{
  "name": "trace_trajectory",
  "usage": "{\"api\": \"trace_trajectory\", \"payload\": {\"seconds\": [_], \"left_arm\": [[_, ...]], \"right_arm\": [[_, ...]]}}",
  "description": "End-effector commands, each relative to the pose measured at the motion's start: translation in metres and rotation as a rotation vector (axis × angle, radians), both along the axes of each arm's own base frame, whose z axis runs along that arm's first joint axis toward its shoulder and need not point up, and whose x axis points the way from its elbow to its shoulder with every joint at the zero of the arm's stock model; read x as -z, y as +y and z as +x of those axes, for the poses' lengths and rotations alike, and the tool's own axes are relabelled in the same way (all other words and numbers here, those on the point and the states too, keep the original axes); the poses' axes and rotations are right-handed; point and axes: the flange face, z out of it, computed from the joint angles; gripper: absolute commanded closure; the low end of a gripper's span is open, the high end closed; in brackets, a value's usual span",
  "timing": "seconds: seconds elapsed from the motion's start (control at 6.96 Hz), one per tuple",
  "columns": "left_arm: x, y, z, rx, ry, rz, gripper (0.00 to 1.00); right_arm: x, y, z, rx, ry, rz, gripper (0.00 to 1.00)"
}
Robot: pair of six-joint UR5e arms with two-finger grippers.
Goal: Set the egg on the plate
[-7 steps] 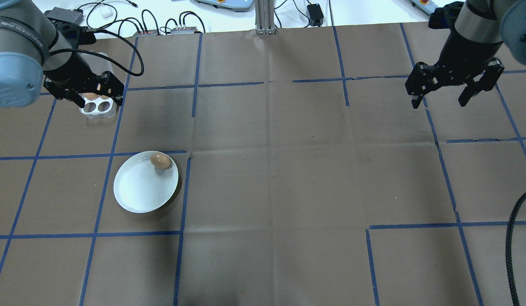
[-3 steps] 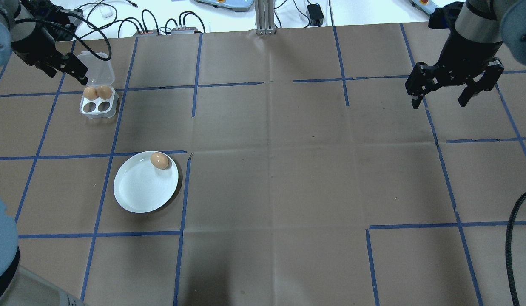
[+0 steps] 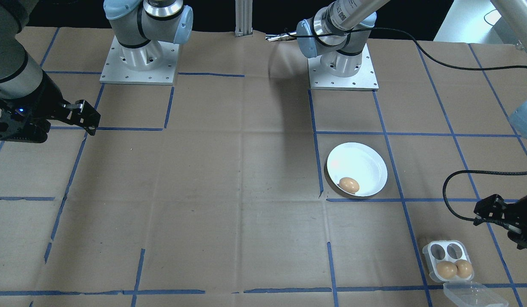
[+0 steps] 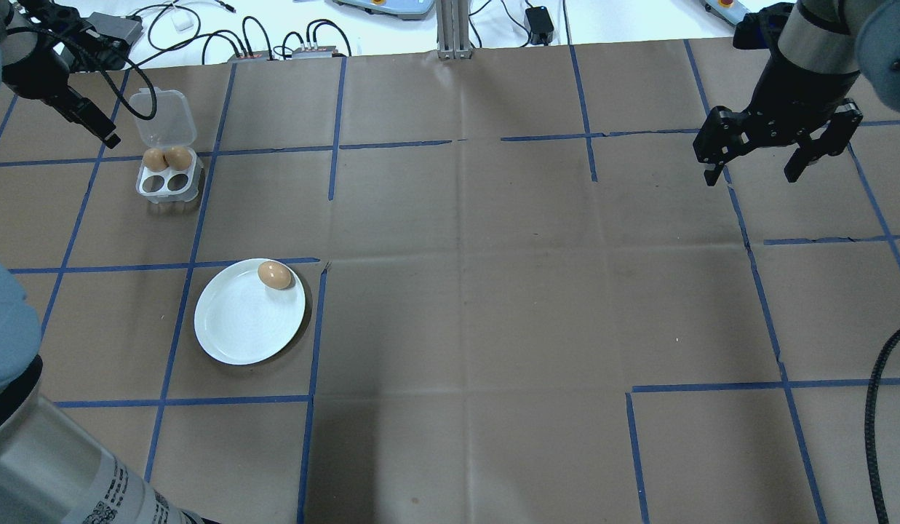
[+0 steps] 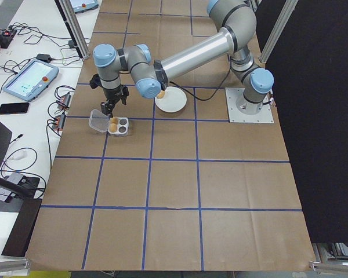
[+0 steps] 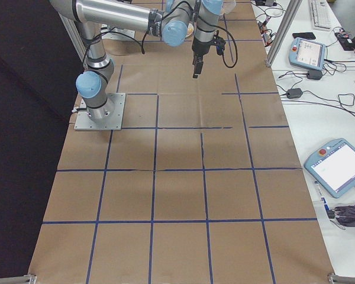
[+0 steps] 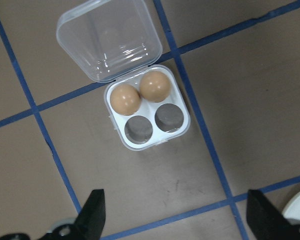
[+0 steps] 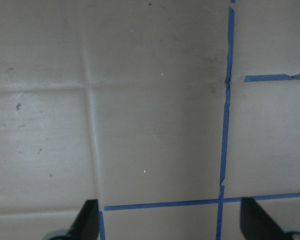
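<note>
A brown egg [image 4: 274,275] lies on the far right rim area of the round white plate [image 4: 239,327], seen from the front as egg [image 3: 349,184] on plate [image 3: 363,162]. My left gripper [image 7: 175,220] is open and empty, hanging high above and beside the small egg tray [image 7: 147,130]; one of its fingers [image 4: 97,124] shows at the far left. Two more eggs [image 7: 125,99] sit in the tray's back cups. My right gripper [image 4: 751,177] is open and empty at the far right, over bare paper.
The tray's clear lid [image 4: 164,113] lies folded open behind it. Cables and boxes [image 4: 275,44] lie beyond the far table edge. A black cable [image 4: 875,407] hangs at the right. Blue tape lines grid the brown paper.
My left gripper has moved from over the egg tray towards the far left, uncovering the tray's two eggs. The egg on the plate and the right arm have not moved.
</note>
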Motion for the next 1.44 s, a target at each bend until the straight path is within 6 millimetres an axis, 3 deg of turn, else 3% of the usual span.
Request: {"api": "trace_trajectory", "payload": {"seconds": [0.0, 0.14, 0.29, 0.57, 1.01, 1.29], "left_arm": [[0.04, -0.018, -0.013, 0.281, 0.009, 0.064, 0.0], [0.058, -0.026, -0.03, 0.338, 0.018, 0.083, 0.0], [0.067, -0.029, -0.035, 0.375, 0.021, 0.091, 0.0], [0.092, -0.044, -0.029, 0.409, -0.006, 0.036, 0.0], [0.12, -0.049, -0.024, 0.464, 0.003, 0.058, 0.0], [0.122, -0.049, -0.02, 0.473, 0.001, 0.059, 0.01]], "right_arm": [[0.0, 0.0, 0.0, 0.0, -0.001, 0.001, 0.0], [0.0, 0.0, 0.0, 0.0, -0.001, 0.001, 0.0], [0.0, 0.0, 0.0, 0.0, -0.001, 0.001, 0.0], [0.0, 0.0, 0.0, 0.0, 0.0, 0.0, 0.0], [0.0, 0.0, 0.0, 0.0, 0.0, 0.0, 0.0], [0.0, 0.0, 0.0, 0.0, -0.001, 0.001, 0.0]]}}
